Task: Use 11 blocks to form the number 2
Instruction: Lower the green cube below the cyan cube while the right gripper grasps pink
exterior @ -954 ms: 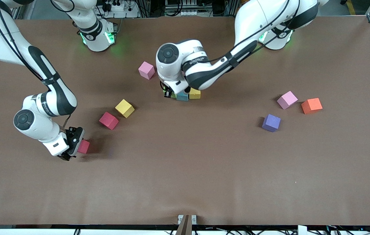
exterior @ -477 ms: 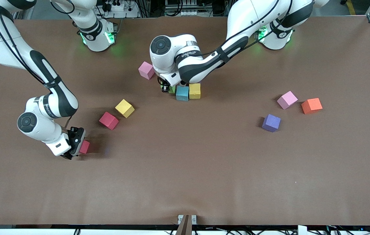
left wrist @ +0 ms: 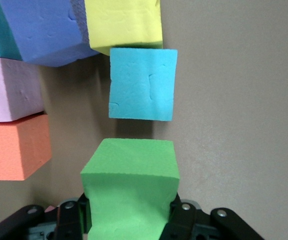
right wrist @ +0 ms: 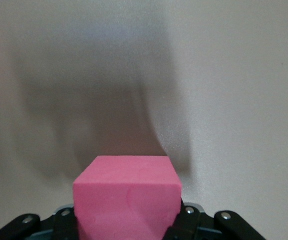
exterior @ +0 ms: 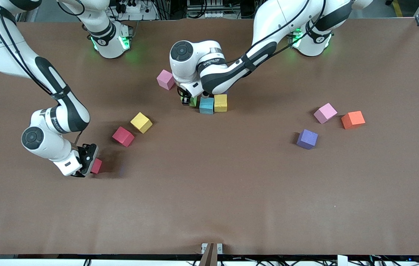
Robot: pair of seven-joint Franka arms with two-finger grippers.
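Note:
My left gripper [exterior: 189, 100] is shut on a green block [left wrist: 129, 185], low over the table beside a light blue block [exterior: 206, 105] and a yellow block [exterior: 220, 103]. These belong to a tight group of blocks in the middle of the table. In the left wrist view the group also holds purple [left wrist: 49, 30], pink [left wrist: 11, 90] and orange [left wrist: 14, 147] blocks. The left arm hides them in the front view, so the number 2 cannot be made out. Toward the right arm's end, my right gripper [exterior: 85, 164] is shut on a red block [right wrist: 126, 195] at table level.
Loose blocks lie about: a pink one [exterior: 166, 79] beside the group, a yellow one [exterior: 141, 122] and a red one [exterior: 123, 136] near the right gripper. Toward the left arm's end lie pink [exterior: 325, 113], orange [exterior: 352, 119] and purple [exterior: 307, 139] ones.
The left arm drew back toward the bases with the green block, uncovering the light blue and yellow blocks. The right gripper's fingers came in onto the red block.

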